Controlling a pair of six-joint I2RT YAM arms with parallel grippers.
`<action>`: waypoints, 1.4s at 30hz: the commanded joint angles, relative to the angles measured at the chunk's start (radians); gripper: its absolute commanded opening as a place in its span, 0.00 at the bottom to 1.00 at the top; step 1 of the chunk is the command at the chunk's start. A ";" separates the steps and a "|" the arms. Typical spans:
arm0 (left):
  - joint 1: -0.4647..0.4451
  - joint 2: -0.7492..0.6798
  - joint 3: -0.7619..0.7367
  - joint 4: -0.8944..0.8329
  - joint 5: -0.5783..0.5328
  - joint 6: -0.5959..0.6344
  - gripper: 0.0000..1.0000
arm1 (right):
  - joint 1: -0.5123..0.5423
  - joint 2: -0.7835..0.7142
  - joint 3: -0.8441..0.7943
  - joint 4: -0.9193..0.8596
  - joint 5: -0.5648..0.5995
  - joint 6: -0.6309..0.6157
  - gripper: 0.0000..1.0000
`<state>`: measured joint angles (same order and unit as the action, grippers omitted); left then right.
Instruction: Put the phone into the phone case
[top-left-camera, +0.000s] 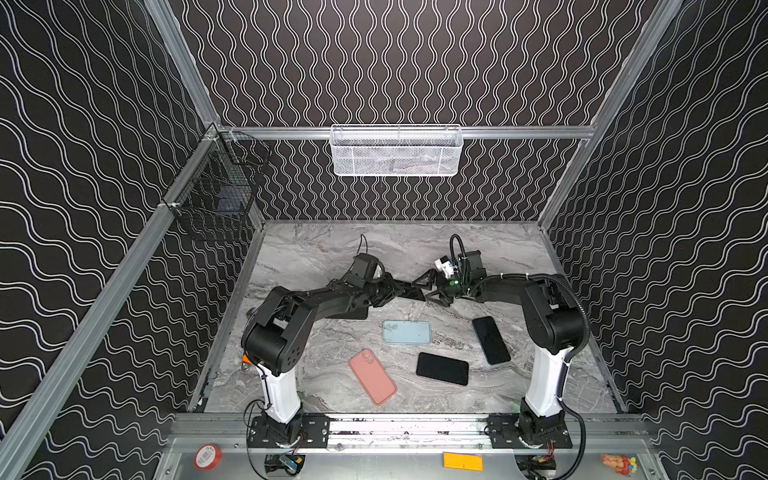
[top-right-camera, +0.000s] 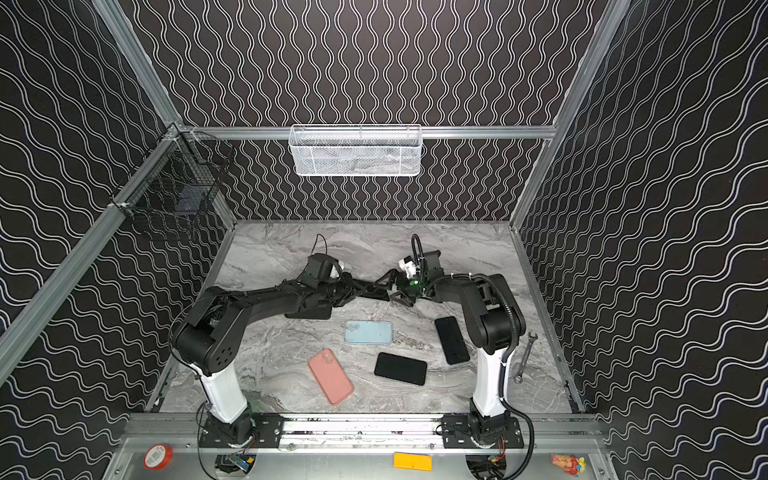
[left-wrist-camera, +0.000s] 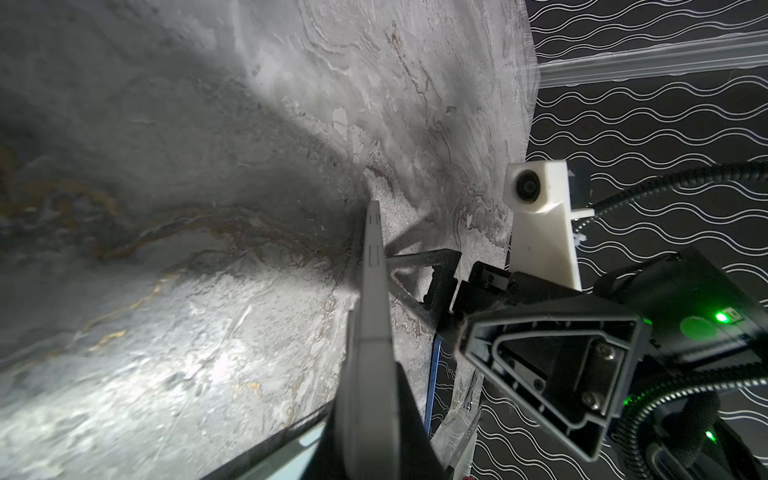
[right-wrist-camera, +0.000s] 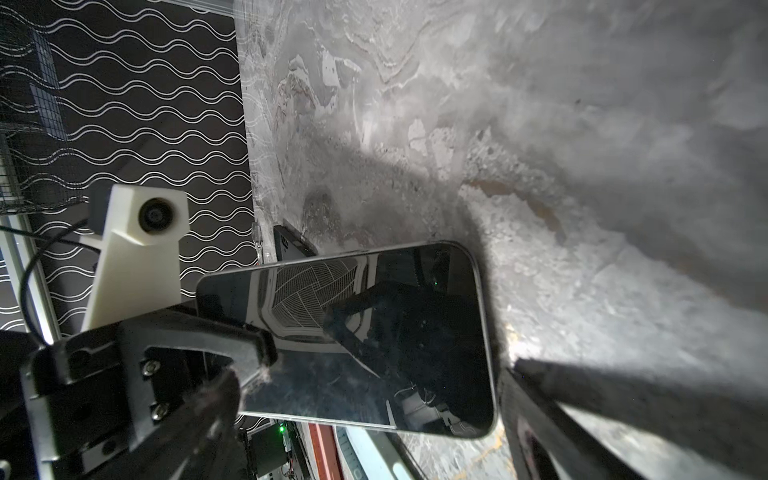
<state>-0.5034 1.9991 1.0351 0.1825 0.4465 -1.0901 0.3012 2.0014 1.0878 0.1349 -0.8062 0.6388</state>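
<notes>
- Firm clamp by the left gripper (top-left-camera: 400, 289) on one short end of the phone (right-wrist-camera: 395, 332), with its fingers (right-wrist-camera: 232, 343) pressed on both faces, as seen in the right wrist view.
- Edge-on in the left wrist view, that same phone (left-wrist-camera: 373, 291); lifted off the marble table (top-left-camera: 316, 249), over mid-table in both top views, dark screen turned to the right wrist camera.
- Spread wide and holding nothing: the right gripper (top-left-camera: 422, 291), nose to nose with the left one. Its fingers (left-wrist-camera: 540, 365) flank the phone's free end; cannot tell whether either touches it.
- Flat on the marble toward the arm bases: a light blue case (top-left-camera: 406, 332) just in front of the grippers, a pink case (top-left-camera: 372, 376) nearer the left base, a second black phone (top-left-camera: 442, 368) near the middle, and a third black phone (top-left-camera: 491, 340) close to the right arm.
- Half hidden under the left forearm, a flat black piece (top-right-camera: 307, 312); cannot tell what it is.
- Open marble from the grippers back to the far wall; tighter on the near side among the cases and phones.
- Along the right wall, beside the right arm's base, a wrench (top-right-camera: 524, 357).
</notes>
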 joint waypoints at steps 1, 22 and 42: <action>-0.001 -0.017 0.014 0.017 0.016 0.025 0.00 | -0.005 -0.028 -0.003 -0.123 0.072 -0.011 0.99; 0.095 -0.239 0.328 -0.262 0.309 0.313 0.00 | -0.171 -0.734 -0.032 -0.385 0.052 -0.142 0.99; 0.051 -0.330 0.186 0.079 0.467 0.005 0.00 | -0.116 -0.706 -0.227 0.312 -0.160 0.319 0.86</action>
<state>-0.4438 1.6802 1.2240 0.1505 0.8974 -1.0470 0.1726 1.2789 0.8654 0.3069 -0.9707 0.8799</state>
